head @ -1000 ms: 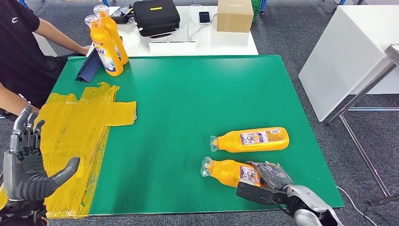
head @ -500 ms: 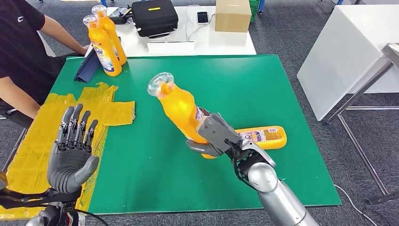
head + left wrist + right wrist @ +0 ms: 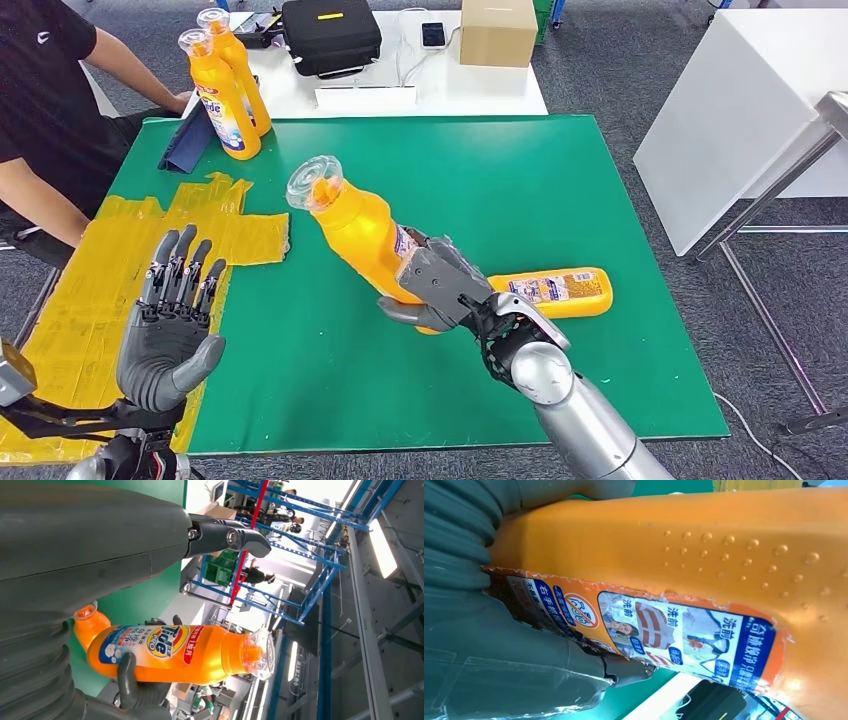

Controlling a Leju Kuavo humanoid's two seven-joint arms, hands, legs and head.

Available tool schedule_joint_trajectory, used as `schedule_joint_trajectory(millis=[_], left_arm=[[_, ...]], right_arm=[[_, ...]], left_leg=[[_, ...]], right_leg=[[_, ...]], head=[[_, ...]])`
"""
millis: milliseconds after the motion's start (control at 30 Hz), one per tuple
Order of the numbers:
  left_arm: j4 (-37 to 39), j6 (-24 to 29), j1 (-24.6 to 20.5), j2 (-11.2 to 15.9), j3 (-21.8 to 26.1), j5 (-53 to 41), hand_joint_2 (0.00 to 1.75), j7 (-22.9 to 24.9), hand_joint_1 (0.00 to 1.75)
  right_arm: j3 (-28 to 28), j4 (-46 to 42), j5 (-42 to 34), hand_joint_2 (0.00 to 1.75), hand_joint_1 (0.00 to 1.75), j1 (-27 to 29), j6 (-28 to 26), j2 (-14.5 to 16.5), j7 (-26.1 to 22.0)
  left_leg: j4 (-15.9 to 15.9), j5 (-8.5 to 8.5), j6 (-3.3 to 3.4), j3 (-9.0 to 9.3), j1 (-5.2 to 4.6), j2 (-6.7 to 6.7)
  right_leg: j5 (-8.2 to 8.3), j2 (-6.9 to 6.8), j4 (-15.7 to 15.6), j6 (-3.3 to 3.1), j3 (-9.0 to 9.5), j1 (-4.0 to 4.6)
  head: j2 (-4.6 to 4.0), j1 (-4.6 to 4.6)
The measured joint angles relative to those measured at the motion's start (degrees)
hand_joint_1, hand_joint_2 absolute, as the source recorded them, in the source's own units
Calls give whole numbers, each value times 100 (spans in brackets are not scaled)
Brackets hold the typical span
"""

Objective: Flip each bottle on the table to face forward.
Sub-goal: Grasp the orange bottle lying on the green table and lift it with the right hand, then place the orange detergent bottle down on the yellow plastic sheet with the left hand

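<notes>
above the green table in the head view, right hand grips an orange bottle lifted, tilted, cap up-left; second bottle lies flat behind it. left hand is raised, fingers spread, holding nothing. left wrist view: held bottle shows its tide label. right wrist view: back label close, fingers wrapped on bottle.

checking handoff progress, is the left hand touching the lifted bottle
No, the left hand is open over the yellow tape, apart from the bottle in the right hand.
</notes>
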Motion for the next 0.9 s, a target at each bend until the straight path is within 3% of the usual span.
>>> schedule_joint_trajectory(millis=[667, 900], left_arm=[[125, -137, -62, -15, -356, -188, 175, 142, 0], [143, -104, -97, -17, -497, -445, 175, 80, 0]], right_arm=[[448, 135, -14, 175, 175, -108, 145, 173, -38], [787, 153, -680, 175, 175, -371, 351, 83, -116]], left_leg=[[0, 1, 0, 0, 0, 0], [0, 1, 1, 1, 0, 0]], right_leg=[[0, 0, 0, 0, 0, 0], [0, 0, 0, 0, -1, -1]], head=[[0, 0], [0, 1]])
